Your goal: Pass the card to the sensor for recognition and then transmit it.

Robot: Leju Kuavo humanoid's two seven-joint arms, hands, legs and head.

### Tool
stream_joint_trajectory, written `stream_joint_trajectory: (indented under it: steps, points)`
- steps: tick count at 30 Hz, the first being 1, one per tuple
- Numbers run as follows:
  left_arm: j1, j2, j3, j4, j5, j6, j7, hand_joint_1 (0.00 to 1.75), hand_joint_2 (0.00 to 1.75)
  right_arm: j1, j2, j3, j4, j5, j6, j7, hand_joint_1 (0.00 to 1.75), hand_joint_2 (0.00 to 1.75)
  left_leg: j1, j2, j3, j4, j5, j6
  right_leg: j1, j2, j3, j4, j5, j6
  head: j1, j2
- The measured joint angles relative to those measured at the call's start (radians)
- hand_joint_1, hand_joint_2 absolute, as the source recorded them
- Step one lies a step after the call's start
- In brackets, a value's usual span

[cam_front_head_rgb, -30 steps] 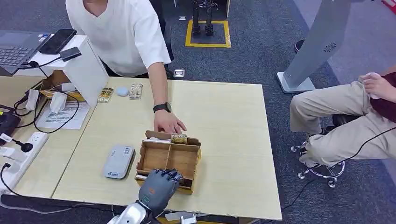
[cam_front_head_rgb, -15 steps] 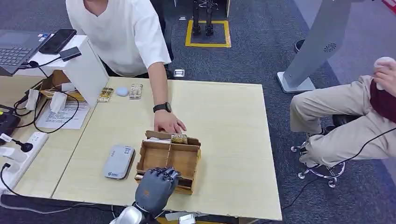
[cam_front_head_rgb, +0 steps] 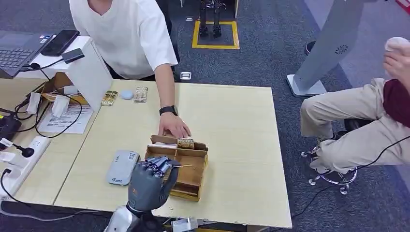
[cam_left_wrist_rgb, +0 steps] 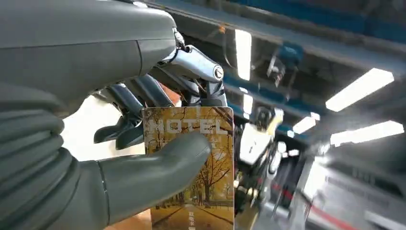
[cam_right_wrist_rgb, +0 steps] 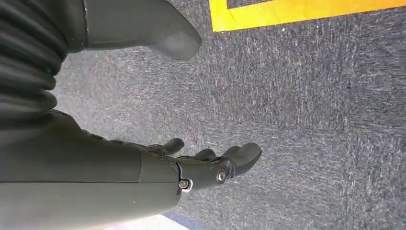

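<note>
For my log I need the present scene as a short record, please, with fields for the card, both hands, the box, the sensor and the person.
card: yellow HOTEL card, pinched by left hand's thumb and fingers
left hand: raised above wooden box's near left part
right hand: holds nothing, over grey carpet
wooden box: on the table, divided into compartments
sensor: grey reader flat on table, beside the box
person: hand rests at box's far edge

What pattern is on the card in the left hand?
Golden autumn-tree photo with "HOTEL" lettering on the hotel key card, clearest in the left wrist view.
</note>
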Motion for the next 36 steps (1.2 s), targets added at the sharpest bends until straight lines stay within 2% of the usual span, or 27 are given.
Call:
stream_joint_trajectory:
  steps: [6,9,14,18,20,23,29,34,35,36]
  points:
    - [-0.074,-0.022,0.064,-0.024,0.208,-0.005,0.050,1.75,1.75,0.000,0.000,0.000,0.002,0.005,0.000,0.002,0.00,1.75,0.000,0.000,0.000,0.000,0.001,0.000,0.000,0.000,0.000,0.000,0.000,0.000,0.000,0.000]
    - [-0.139,-0.032,0.102,-0.016,0.309,-0.032,0.088,1.75,1.75,-0.001,0.000,0.000,0.005,0.017,0.000,0.006,0.00,1.75,0.000,0.000,0.000,0.000,0.001,0.000,0.000,0.000,0.000,0.000,0.000,0.000,0.000,0.000]
    - [-0.206,-0.039,0.150,0.009,0.335,-0.047,0.104,1.75,1.75,-0.002,0.000,0.000,0.007,0.024,0.000,0.014,0.00,1.75,0.000,0.000,0.000,0.000,0.001,0.000,0.000,0.000,0.000,0.000,0.001,0.000,0.000,0.000]
    - [-0.266,-0.045,0.179,0.067,0.384,-0.079,0.154,1.75,1.75,-0.006,0.000,0.000,0.008,0.048,0.000,0.022,0.00,1.75,0.000,0.000,0.000,0.000,0.001,0.000,0.000,0.000,0.000,0.000,0.001,0.000,0.000,0.000]
    - [-0.311,-0.045,0.202,0.120,0.381,-0.085,0.183,1.75,1.75,-0.009,0.000,0.000,0.008,0.063,0.000,0.028,0.00,1.75,0.000,0.000,0.000,0.000,0.001,0.000,0.000,0.000,0.000,0.000,0.001,0.000,0.000,0.000]
    - [-0.368,-0.044,0.232,0.195,0.318,-0.085,0.235,1.75,1.75,-0.014,0.000,0.000,0.008,0.089,0.000,0.045,0.00,1.75,0.000,0.000,0.000,0.000,0.001,0.000,0.000,0.000,0.000,0.001,0.001,0.000,0.000,0.000]
    - [-0.433,-0.041,0.256,0.304,0.219,-0.085,0.296,1.75,1.75,-0.025,0.000,0.000,0.008,0.109,0.000,0.059,0.00,1.75,0.000,0.000,0.000,0.000,0.001,0.000,0.000,0.000,0.000,0.001,0.001,0.000,0.000,0.000]
    - [-0.449,-0.041,0.258,0.348,0.182,-0.087,0.316,1.75,1.75,-0.028,0.000,0.000,0.008,0.113,0.000,0.066,0.00,1.75,0.000,0.000,-0.001,0.000,0.001,0.000,0.000,0.000,0.000,0.001,0.001,0.000,0.000,0.000]
    - [-0.450,-0.041,0.258,0.354,0.181,-0.088,0.316,0.44,1.75,-0.029,0.000,0.000,0.008,0.114,0.000,0.066,0.00,1.75,0.000,0.000,-0.001,0.000,0.001,0.000,0.000,0.000,0.000,0.001,0.001,0.000,0.000,0.000]
    - [-0.452,-0.041,0.258,0.359,0.176,-0.088,0.317,0.00,1.75,-0.029,0.000,0.000,0.008,0.115,0.000,0.067,0.00,1.75,0.000,0.000,-0.001,0.000,0.001,0.000,0.000,0.000,0.000,0.000,0.001,0.000,0.000,0.000]
